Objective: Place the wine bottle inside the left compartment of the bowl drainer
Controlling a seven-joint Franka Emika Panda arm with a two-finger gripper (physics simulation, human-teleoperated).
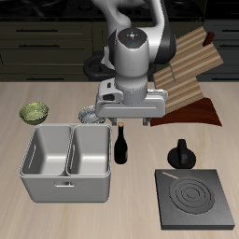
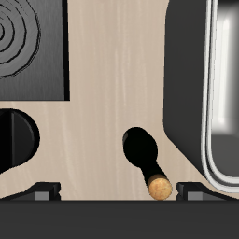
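Observation:
The wine bottle is slim and near-black with a pale cap. It stands upright on the table right beside the bowl drainer, a light-grey tub with two deep wells that both look empty. My gripper hangs open just above the bottle's top. In the wrist view the bottle is seen from above, its cap lying between my spread fingertips and touching neither, and my gripper holds nothing. The drainer's rim runs close beside the bottle.
A squat black pot with a knob stands beyond the bottle from the drainer. A flat dark plate with spiral rings lies near the front edge. A small green bowl and a wooden rack sit farther back.

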